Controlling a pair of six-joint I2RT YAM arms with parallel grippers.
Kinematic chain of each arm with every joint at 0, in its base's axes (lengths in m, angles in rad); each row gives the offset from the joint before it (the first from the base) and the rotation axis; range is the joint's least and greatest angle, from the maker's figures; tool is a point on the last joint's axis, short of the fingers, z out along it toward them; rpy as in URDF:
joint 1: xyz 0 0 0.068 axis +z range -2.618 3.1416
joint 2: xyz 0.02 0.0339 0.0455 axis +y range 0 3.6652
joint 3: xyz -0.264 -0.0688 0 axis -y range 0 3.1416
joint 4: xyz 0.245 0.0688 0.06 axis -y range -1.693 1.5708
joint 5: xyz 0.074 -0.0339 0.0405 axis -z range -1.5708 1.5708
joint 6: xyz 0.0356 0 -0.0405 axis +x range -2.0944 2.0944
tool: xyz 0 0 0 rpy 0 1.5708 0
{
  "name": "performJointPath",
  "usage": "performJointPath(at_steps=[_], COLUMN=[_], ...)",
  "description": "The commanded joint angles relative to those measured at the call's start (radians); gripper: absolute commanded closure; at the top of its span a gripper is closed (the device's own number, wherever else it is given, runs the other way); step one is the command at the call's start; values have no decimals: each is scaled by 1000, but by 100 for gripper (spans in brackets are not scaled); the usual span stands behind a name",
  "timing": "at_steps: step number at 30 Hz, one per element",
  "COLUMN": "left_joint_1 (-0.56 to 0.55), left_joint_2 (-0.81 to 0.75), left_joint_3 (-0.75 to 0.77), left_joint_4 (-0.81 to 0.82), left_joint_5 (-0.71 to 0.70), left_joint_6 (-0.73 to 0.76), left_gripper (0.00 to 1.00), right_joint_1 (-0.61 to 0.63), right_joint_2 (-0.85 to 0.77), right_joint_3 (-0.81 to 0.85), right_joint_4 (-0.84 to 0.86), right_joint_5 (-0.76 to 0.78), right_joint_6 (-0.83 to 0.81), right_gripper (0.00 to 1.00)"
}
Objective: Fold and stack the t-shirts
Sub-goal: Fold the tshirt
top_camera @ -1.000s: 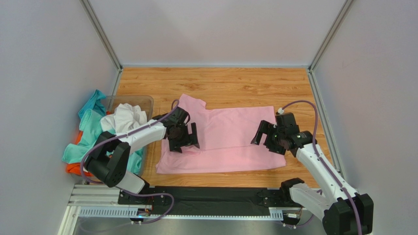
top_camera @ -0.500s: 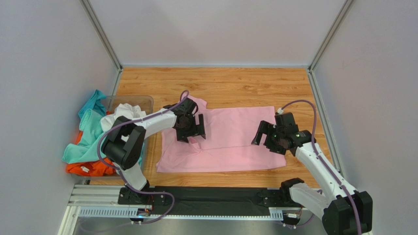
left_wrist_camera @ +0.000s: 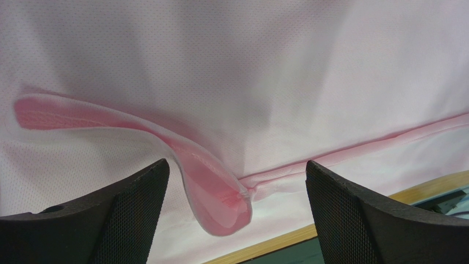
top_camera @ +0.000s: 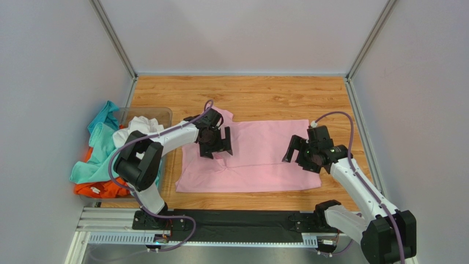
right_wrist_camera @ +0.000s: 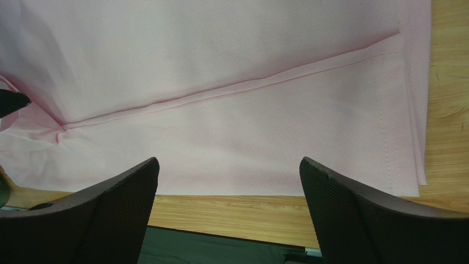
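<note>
Our left gripper (top_camera: 217, 148) is hanging spread wide, gripping nothing, just over the pink t-shirt (top_camera: 258, 162), where a rumpled fold (left_wrist_camera: 212, 190) is curling up between its jaws. Our right gripper (top_camera: 296, 155) is likewise gaping empty above the shirt's right end. We are seeing the shirt lying partly folded on the wooden table (top_camera: 264, 93). Far left, a teal t-shirt (top_camera: 98, 147), a white t-shirt (top_camera: 141, 132) and an orange t-shirt (top_camera: 98, 190) are lying heaped at a clear bin (top_camera: 161, 113).

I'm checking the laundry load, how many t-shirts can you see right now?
4. The pink t-shirt is spread on the table; white shirt in the clear bin at left; teal shirt draped over its left side; orange shirt beneath the teal. More may be hidden.
</note>
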Motion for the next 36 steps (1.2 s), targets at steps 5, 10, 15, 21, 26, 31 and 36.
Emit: performJointPath(at_steps=[5, 10, 15, 21, 26, 31, 36], left_joint_1=[-10, -12, -42, -68, -68, -67, -68], left_joint_2=[-129, -205, -224, -134, -52, 3, 61], left_joint_3=[-48, -107, -131, -60, 14, 62, 93], left_joint_4=[-27, -43, -2, 29, 34, 48, 46], left_joint_5=[-15, -25, 73, 84, 107, 130, 107], left_joint_6=[18, 17, 24, 30, 47, 47, 43], left_gripper=[0, 0, 0, 0, 0, 0, 0], right_joint_1=[5, 5, 5, 5, 5, 5, 5], right_joint_2=[-9, -24, -27, -17, -20, -12, 9], right_joint_3=[14, 0, -6, 2, 0, -14, -20], right_joint_4=[49, 53, 56, 58, 53, 53, 55], right_joint_5=[-8, -13, -13, -3, 18, 32, 38], right_joint_6=[1, -2, -2, -4, -2, 7, 5], right_gripper=[0, 0, 0, 0, 0, 0, 0])
